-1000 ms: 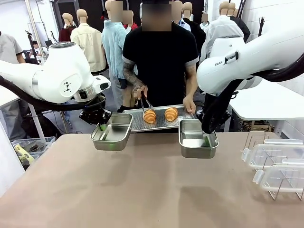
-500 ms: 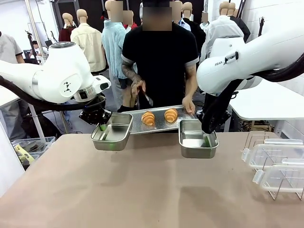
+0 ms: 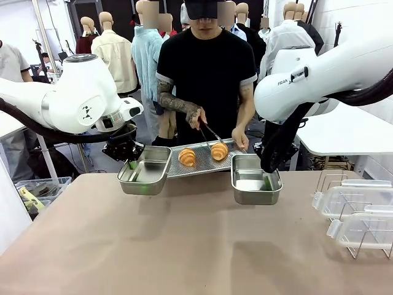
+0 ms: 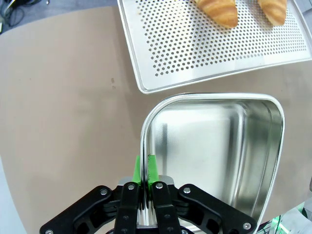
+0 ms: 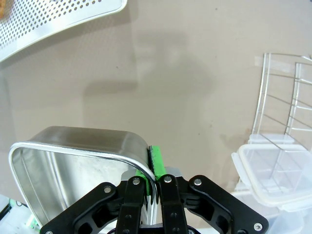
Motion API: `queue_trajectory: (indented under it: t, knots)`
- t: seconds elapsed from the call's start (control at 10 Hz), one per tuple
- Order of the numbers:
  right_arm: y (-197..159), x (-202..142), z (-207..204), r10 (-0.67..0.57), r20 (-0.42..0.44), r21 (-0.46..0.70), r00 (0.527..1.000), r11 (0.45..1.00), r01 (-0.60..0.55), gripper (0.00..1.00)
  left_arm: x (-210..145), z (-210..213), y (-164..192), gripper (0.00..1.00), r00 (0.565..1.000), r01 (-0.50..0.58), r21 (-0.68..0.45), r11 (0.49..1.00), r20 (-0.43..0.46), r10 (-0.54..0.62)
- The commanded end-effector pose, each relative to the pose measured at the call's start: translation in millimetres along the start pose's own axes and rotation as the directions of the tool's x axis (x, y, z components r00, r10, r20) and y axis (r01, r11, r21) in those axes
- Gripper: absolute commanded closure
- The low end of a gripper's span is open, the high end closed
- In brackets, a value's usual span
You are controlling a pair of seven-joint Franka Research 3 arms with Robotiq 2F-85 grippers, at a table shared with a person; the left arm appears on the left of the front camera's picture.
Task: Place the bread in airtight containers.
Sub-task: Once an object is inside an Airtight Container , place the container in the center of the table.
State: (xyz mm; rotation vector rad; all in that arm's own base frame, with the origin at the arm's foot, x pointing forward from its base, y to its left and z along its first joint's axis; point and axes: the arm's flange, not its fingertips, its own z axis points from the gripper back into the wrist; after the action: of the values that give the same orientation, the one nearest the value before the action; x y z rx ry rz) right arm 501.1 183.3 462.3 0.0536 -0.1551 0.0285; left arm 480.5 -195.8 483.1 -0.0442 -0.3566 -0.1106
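Observation:
Two golden-brown bread croissants [image 3: 187, 157] [image 3: 219, 150] lie on a perforated steel tray [image 3: 202, 167] that a person holds at the table's far edge. The person's tongs [image 3: 210, 133] reach down onto the right croissant. My left gripper [image 3: 132, 163] [image 4: 145, 168] is shut on the rim of the left airtight container [image 3: 145, 170] [image 4: 214, 141], an empty steel tin. At the right, my right gripper [image 3: 268, 178] [image 5: 152, 168] is shut on the wall of the other container [image 3: 255, 179] [image 5: 73, 161], also empty. Both croissants [image 4: 219, 9] [image 4: 273, 9] also appear at the top of the left wrist view.
Clear plastic lids [image 3: 356, 212] [image 5: 273, 180] rest on wire racks at the table's right side. The person stands just behind the tray, one hand [image 3: 239, 139] on its right end. The brown tabletop [image 3: 184, 246] is bare nearer to me.
The person's tongs went from the left croissant over to the right one. The tray and croissants slid slightly left and nearer the tins. Both arms stayed put.

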Motion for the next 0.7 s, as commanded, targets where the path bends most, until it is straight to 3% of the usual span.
queue_trajectory:
  t: [0.0,0.6]
  knots:
    - [0.3,-0.3,2.1,0.0,0.015,0.004,1.0,1.0,-0.001,1.0,-0.2,3.1,0.0,1.0,1.0,0.0,-0.001,1.0,0.005,0.0]
    - [0.3,-0.3,2.1,0.0,0.015,0.004,1.0,1.0,-0.001,1.0,-0.2,3.1,0.0,1.0,1.0,0.0,-0.001,1.0,0.005,0.0]
